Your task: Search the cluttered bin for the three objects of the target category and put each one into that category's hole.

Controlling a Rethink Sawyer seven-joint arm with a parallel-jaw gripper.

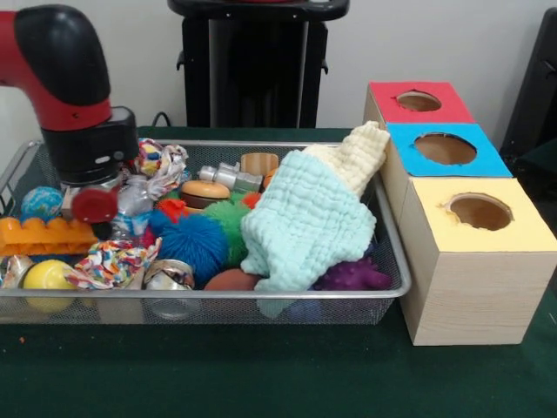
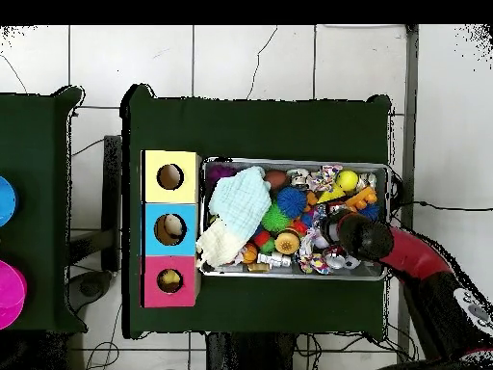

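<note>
Bin (image 1: 396,261) clutter hides claw (image 1: 91,205); cloth (image 1: 305,222) covers toys.

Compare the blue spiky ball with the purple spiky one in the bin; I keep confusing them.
The blue spiky ball looks larger and lies near the bin's middle, fully exposed; the purple spiky ball sits at the end nearest the boxes, partly under the pale green cloth. Both are round, covered in soft spikes.

We cannot see the gripper (image 1: 91,202) fingers at left; the cloth (image 1: 305,222) hides toys beneath.
</note>
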